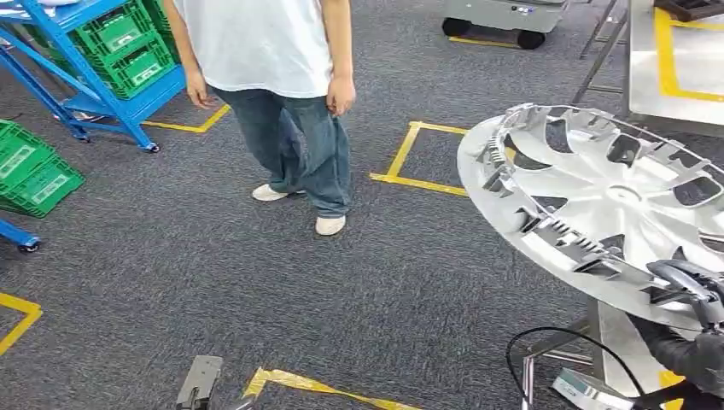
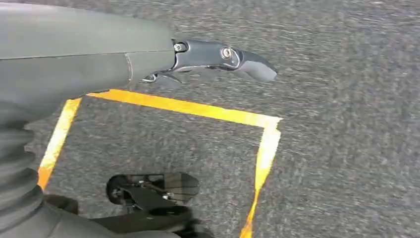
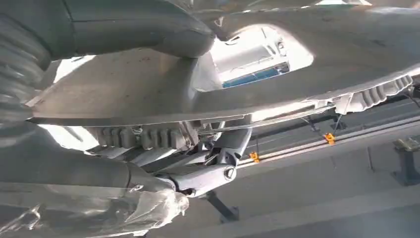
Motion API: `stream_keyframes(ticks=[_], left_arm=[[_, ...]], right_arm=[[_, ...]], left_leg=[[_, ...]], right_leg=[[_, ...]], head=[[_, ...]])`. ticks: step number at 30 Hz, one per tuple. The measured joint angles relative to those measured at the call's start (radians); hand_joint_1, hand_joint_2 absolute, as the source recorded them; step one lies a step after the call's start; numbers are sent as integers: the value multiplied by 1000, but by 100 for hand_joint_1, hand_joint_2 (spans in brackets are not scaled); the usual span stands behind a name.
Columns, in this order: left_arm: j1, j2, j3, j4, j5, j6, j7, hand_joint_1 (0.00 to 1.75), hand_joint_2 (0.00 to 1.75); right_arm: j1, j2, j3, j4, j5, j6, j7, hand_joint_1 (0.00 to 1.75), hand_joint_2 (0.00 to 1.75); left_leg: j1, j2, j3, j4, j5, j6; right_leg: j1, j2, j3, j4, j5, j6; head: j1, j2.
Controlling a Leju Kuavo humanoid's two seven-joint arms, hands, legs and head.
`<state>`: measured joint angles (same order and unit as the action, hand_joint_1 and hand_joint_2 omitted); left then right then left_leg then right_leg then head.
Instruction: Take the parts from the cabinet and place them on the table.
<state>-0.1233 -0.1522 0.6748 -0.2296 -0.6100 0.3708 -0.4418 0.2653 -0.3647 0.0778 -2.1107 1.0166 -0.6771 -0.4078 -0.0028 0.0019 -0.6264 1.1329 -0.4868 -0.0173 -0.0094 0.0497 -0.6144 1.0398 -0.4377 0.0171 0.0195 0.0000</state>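
Observation:
A large silver wheel cover [image 1: 598, 196] with spoke-shaped openings hangs tilted at the right of the head view. My right hand [image 1: 693, 297] grips its near rim from the lower right. In the right wrist view the thumb [image 3: 148, 29] lies on one face of the wheel cover [image 3: 277, 84] and the darker fingers [image 3: 210, 176] clamp the ribbed rim from the other side. My left hand [image 2: 218, 57] hangs over the grey carpet with nothing in it, its fingers held straight. A steel table [image 1: 649, 85] marked with yellow tape stands at the far right.
A person [image 1: 273, 51] in a white shirt and jeans stands straight ahead on the carpet. A blue rack with green crates [image 1: 111, 43] is at the far left, more green crates [image 1: 30, 171] below it. Yellow tape squares [image 1: 410, 158] mark the floor. A wheeled cart [image 1: 504, 17] stands at the back.

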Motion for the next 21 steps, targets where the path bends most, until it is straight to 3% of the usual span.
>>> stream_keyframes(ticks=[1,2,3,6,7,8,9,11,12,13,14,15,16,17,18,21], left_arm=[[0,1,0,0,0,0,-4,0,175],[-2,3,0,0,1,0,-5,0,175],[-4,2,0,0,1,0,-5,0,175],[-3,0,-5,0,-12,5,-4,0,175],[-4,-2,-9,0,-14,6,-3,0,175],[-3,-6,-11,0,-18,9,-2,0,175],[0,-9,-14,0,-19,9,-1,0,175],[4,-12,-17,0,-20,11,3,0,175],[5,-13,-18,0,-21,12,6,0,175],[5,-13,-19,0,-23,13,7,0,175],[5,-15,-23,0,-25,13,7,0,175],[4,-16,-24,0,-27,13,7,0,175],[4,-17,-25,0,-28,12,7,0,175],[3,-14,-25,0,-29,12,7,0,175],[3,-14,-25,0,-30,12,7,0,175],[1,-14,-28,0,-37,11,10,0,175]], right_arm=[[4,0,-5,-6,-5,0,-5,175,175],[6,0,-11,-10,-12,0,-8,175,175],[10,0,-19,-13,-16,0,-11,175,175],[35,0,-42,-26,-28,0,-13,175,175],[46,0,-51,-31,-34,0,-13,175,175],[53,0,-61,-35,-41,0,-18,175,175],[56,0,-70,-38,-43,0,-24,175,175],[65,1,-82,-42,-50,0,-29,175,175],[71,2,-89,-44,-53,0,-33,175,175],[75,2,-95,-45,-56,0,-36,175,175],[79,2,-102,-48,-59,0,-40,175,175],[85,2,-108,-53,-60,0,-43,175,175],[87,3,-114,-55,-63,0,-45,175,175],[85,3,-117,-56,-64,0,-48,175,175],[88,4,-118,-58,-64,0,-49,175,175],[90,6,-122,-58,-58,0,-49,175,175]], left_leg=[[0,-25,41,-78,32,5],[1,-41,61,-123,26,10],[0,-35,62,-128,22,3],[-1,-27,62,-139,30,15],[2,-18,67,-146,34,20],[2,-15,68,-147,34,26],[2,-8,68,-147,33,27],[1,7,68,-146,32,28],[1,14,69,-146,32,29],[1,20,70,-146,31,28],[1,25,72,-146,29,26],[2,30,76,-145,26,22],[0,34,80,-141,21,16],[-9,36,79,-138,16,9],[-10,39,78,-135,15,7],[-7,54,80,-138,16,-1]], right_leg=[[-3,5,0,0,1,1],[4,12,-5,7,0,8],[0,16,-10,4,4,14],[-5,29,-10,-7,11,35],[-6,9,-21,8,0,35],[-3,-21,-42,53,-32,40],[-3,-32,-79,135,-75,46],[-3,-39,-148,278,-132,52],[-4,-40,-158,301,-131,54],[-4,-42,-143,274,-108,55],[-5,-45,-106,205,-70,56],[-7,-56,-52,107,-26,57],[-8,-83,0,17,0,61],[-1,-93,10,4,-17,57],[-5,-77,12,0,-10,41],[-2,-58,4,2,-8,22]], head=[[0,0],[0,0],[2,0],[1,0],[2,0],[6,0],[7,0],[7,0],[7,0],[6,0],[7,0],[6,0],[8,0],[8,0],[3,0],[5,0]])
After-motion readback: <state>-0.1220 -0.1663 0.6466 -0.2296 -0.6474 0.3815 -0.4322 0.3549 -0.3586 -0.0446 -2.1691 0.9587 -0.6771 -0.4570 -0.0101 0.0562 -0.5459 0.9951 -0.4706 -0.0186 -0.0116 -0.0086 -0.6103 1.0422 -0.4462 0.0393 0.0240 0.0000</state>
